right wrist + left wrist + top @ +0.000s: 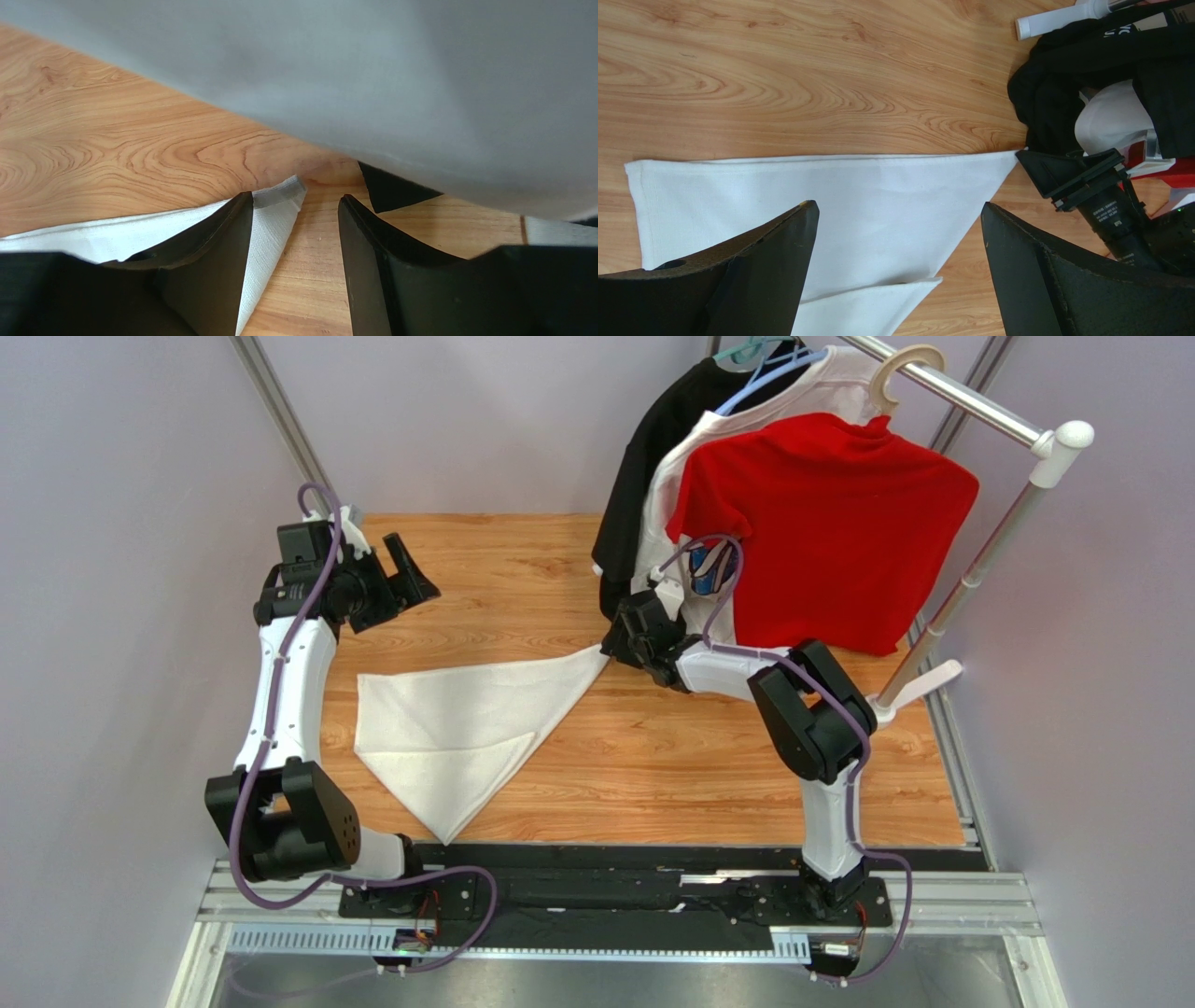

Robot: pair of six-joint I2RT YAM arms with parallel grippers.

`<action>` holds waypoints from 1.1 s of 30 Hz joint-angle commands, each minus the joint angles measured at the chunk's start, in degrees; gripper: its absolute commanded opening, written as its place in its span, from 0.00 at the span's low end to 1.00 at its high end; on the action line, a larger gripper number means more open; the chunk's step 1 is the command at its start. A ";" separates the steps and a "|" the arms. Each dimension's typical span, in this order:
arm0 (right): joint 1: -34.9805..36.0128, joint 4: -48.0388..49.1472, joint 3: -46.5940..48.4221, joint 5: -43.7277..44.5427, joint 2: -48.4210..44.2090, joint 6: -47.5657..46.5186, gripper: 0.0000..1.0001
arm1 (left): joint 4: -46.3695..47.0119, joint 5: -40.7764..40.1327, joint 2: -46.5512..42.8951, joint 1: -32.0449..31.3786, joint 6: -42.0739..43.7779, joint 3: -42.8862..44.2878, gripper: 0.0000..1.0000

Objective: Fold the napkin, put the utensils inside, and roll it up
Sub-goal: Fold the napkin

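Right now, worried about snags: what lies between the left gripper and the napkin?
Only bare wooden table between left gripper and napkin, per the top view.

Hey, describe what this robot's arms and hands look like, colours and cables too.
Both arms match: the left arm and right arm have white links between chunky black joint housings, with a purple cable looped along each. The left hand and right hand are black, each with two broad wedge-shaped fingers tapering to points.

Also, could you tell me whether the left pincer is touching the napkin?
Apart. The top external view shows the left pincer open near the far-left corner of the table, with bare wood between it and the nearest edge of the napkin.
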 commanded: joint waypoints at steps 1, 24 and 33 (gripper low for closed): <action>-0.43 0.10 2.80 -0.31 1.91 3.30 0.52 | 1.54 0.96 -1.17 -0.09 -0.23 0.02 0.95; -0.79 -1.13 3.77 1.09 4.29 5.50 0.28 | 1.54 1.14 -0.99 -0.09 -0.32 -0.06 0.95; -0.79 -1.05 3.24 2.23 3.76 7.34 0.00 | 1.54 1.23 -0.82 -0.09 -0.32 -0.06 0.94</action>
